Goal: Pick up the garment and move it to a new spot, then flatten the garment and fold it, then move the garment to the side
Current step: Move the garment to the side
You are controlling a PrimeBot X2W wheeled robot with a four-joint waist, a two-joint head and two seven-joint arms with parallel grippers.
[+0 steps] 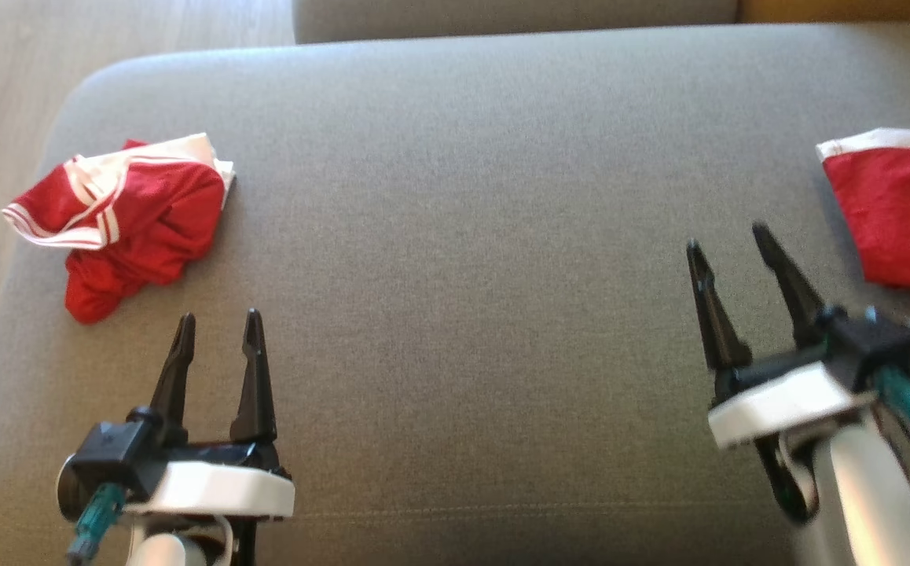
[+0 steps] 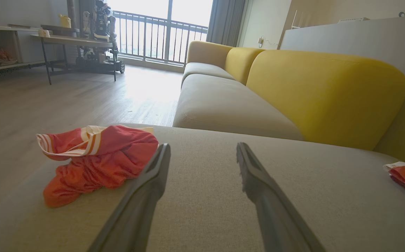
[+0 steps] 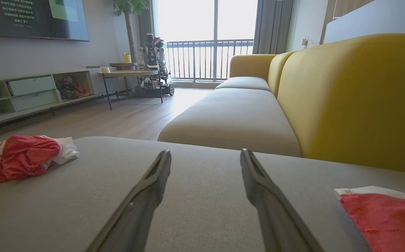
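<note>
Grey cushion [image 1: 463, 196]: wide bare middle, open passage from near edge to far edge. Obstacles: crumpled red garment [image 1: 129, 212] near the left edge; flat red garment [image 1: 903, 212] at the right edge, the two well apart. Yellow backrest [image 2: 321, 94] rises beyond the cushion.

A grey sofa cushion [image 1: 463, 196] meets a yellow backrest [image 3: 356, 98]; wooden floor [image 2: 48, 101] and a dark-legged table [image 3: 129, 74] lie beyond.

Your head camera looks steeply down on the grey cushion [image 1: 455, 196] from close above. Both wrist cameras sit low over it, facing along the yellow sofa back [image 2: 321, 94] toward the balcony window [image 3: 206, 35]; all three share the crumpled red garment [image 1: 141, 212].
</note>
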